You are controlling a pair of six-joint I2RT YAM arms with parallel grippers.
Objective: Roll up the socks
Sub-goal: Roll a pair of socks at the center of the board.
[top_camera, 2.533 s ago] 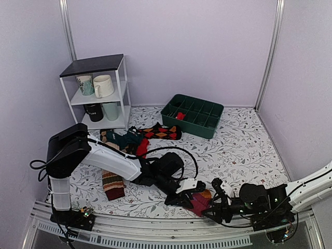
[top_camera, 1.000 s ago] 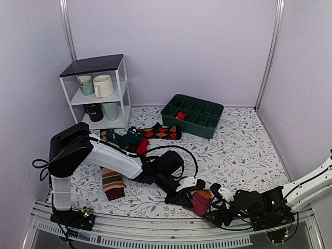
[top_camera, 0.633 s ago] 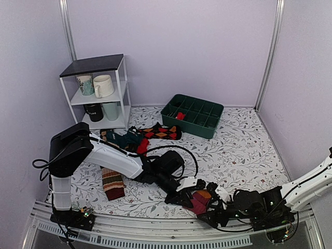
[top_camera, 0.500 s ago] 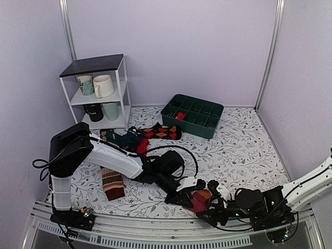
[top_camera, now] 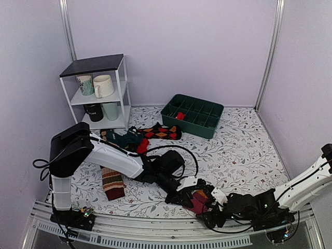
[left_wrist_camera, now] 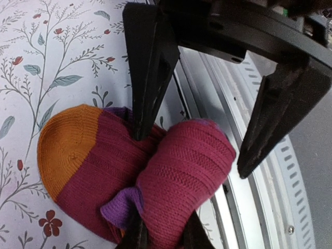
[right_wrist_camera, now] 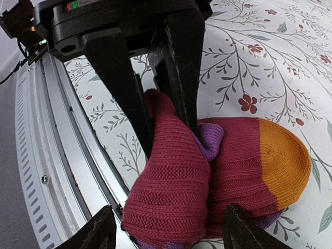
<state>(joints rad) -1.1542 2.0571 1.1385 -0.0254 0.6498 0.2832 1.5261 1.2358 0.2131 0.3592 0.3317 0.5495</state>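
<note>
The maroon sock (top_camera: 200, 199) with an orange toe and purple trim lies bunched at the table's front edge. My left gripper (top_camera: 190, 196) is shut on its folded maroon part; its own fingers pinch the fold in the left wrist view (left_wrist_camera: 162, 236). My right gripper (top_camera: 213, 206) is open and faces the left one, its fingers standing on either side of the sock (right_wrist_camera: 171, 181) without closing on it (right_wrist_camera: 168, 220). Argyle (top_camera: 162, 131), teal (top_camera: 127, 139), red (top_camera: 142, 147) and brown striped (top_camera: 112, 184) socks lie further back and to the left.
A green divided tray (top_camera: 206, 129) with a red item stands at the back. A white shelf (top_camera: 123, 88) with mugs stands at the back left. The metal rail (top_camera: 155, 234) of the table's front edge runs just beside the sock (left_wrist_camera: 181, 176).
My right gripper has dropped lower and shifted slightly left, its arm stretched flatter along the front edge. The left gripper still holds the maroon sock in the same place.
</note>
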